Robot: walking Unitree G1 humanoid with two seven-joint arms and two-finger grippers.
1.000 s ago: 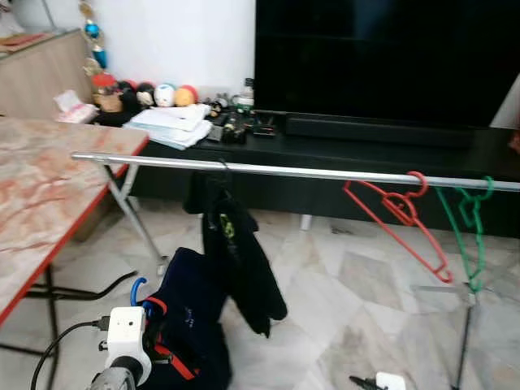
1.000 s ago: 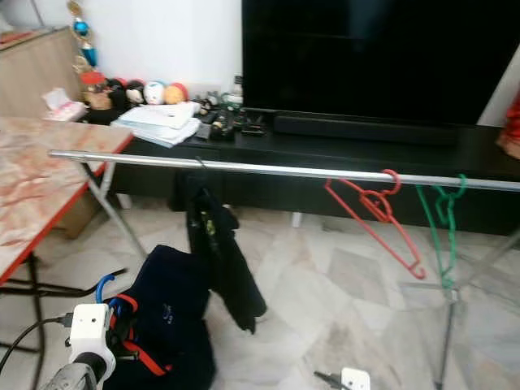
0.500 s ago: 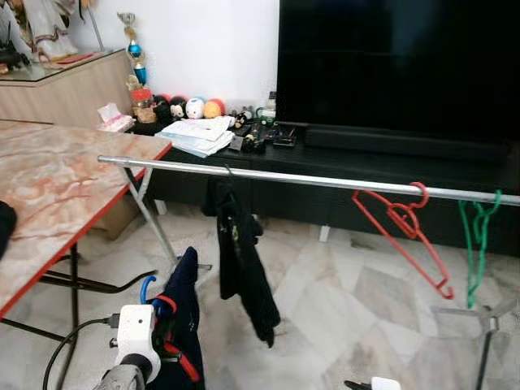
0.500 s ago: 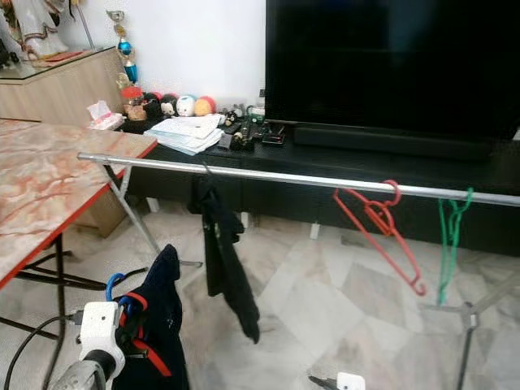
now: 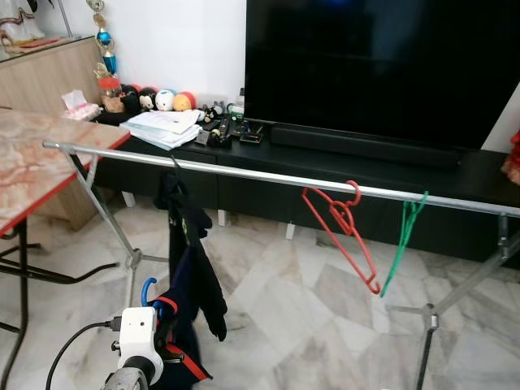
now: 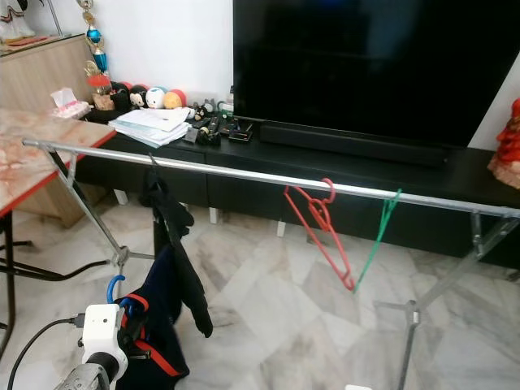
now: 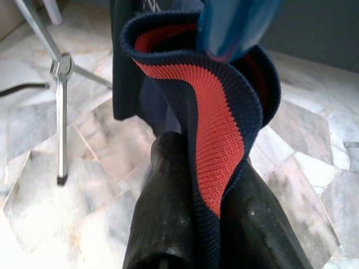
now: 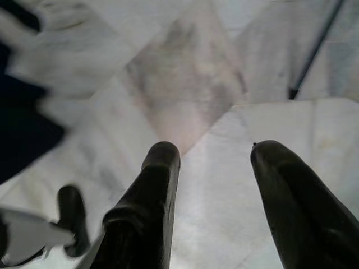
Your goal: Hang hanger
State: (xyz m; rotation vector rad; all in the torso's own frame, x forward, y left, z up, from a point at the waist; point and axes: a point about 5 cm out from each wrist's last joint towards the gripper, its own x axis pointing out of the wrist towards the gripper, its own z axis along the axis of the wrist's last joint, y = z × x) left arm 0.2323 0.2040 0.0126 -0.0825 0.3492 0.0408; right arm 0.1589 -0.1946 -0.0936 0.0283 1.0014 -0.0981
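left hand [image 7: 205, 185] clamps garment collar [image 7: 221, 123] | rail [image 5: 244, 171] above

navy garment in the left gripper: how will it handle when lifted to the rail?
Probably floppy: the navy garment drapes limp below the left gripper. Its ribbed collar folds between the fingers, so it may slip. Likely light.

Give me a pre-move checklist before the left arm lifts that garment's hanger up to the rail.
1. Left gripper shut on the navy garment's red-lined collar: ok.
2. Blue hanger hook showing above the garment: ok.
3. Hook on the rail: not ok, it is well below.
4. Free rail between the hung dark garment and the red hanger: ok.
5. Right gripper open over the floor, holding nothing: ok.
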